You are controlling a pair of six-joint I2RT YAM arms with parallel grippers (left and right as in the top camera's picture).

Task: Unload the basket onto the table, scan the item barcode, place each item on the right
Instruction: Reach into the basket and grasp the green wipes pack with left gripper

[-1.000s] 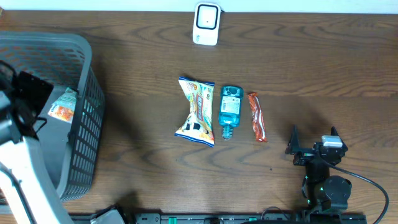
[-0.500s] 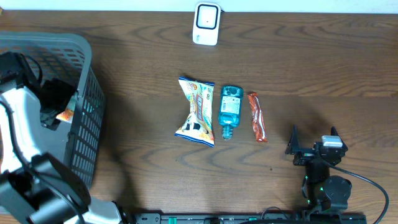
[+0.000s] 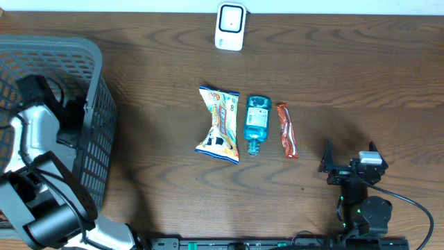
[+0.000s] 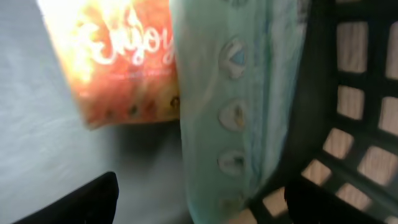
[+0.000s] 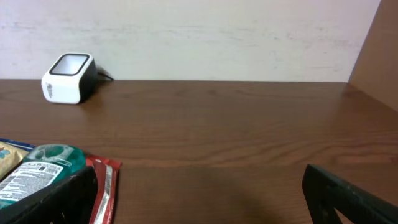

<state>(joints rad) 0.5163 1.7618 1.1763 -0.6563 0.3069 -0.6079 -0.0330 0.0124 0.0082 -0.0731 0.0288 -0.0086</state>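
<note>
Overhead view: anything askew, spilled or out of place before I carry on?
Nothing stands out. The snack bag, blue bottle and red wrapper lie side by side mid-table, nothing spilled. The scanner sits at the far edge. The left gripper is inside the grey basket, over an orange packet and a green packet.

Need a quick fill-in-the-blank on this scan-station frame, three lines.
1. Between the crinkled colourful snack bag and the red-orange wrapped bar lies a teal plastic ___.
2. The left pincer reaches into the grey plastic ___.
3. The right pincer is empty and ___.
Missing: bottle; basket; open.
</note>
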